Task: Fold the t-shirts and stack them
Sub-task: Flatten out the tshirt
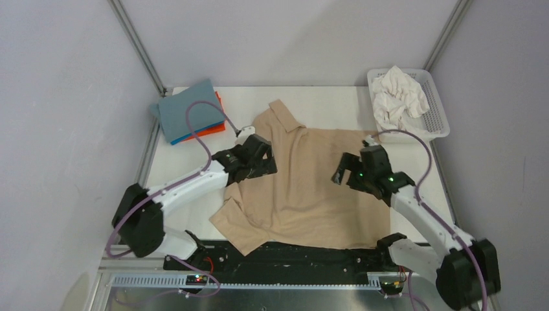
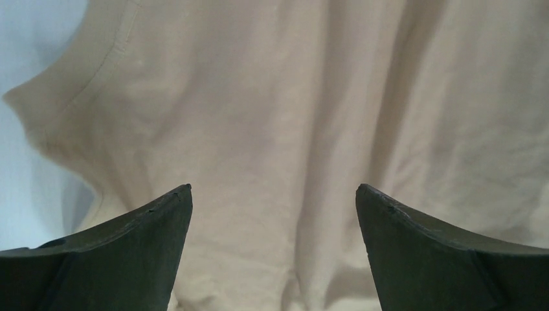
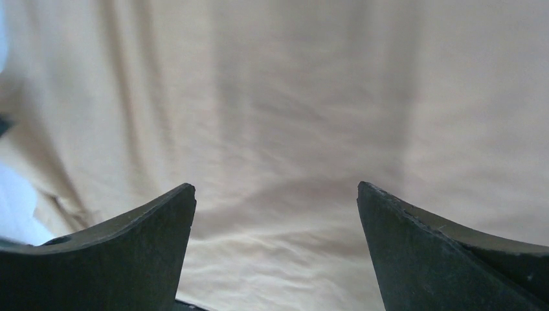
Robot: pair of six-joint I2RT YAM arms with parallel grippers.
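A tan-beige t-shirt (image 1: 304, 188) lies spread on the white table, one sleeve at the back, another at the front left. It fills the left wrist view (image 2: 291, 116) and the right wrist view (image 3: 291, 110). My left gripper (image 1: 264, 163) hovers over the shirt's left edge, jaws wide open and empty (image 2: 274, 189). My right gripper (image 1: 343, 173) hovers over the shirt's right part, jaws wide open and empty (image 3: 276, 186). A folded stack sits at the back left: grey-blue shirt (image 1: 184, 110) on top, bright blue (image 1: 188, 137) and orange (image 1: 213, 128) edges beneath.
A white slotted plastic basket (image 1: 437, 113) at the back right holds a crumpled white shirt (image 1: 400, 97). Grey walls enclose the table. A black rail (image 1: 291, 256) runs along the front edge, under the shirt's hem.
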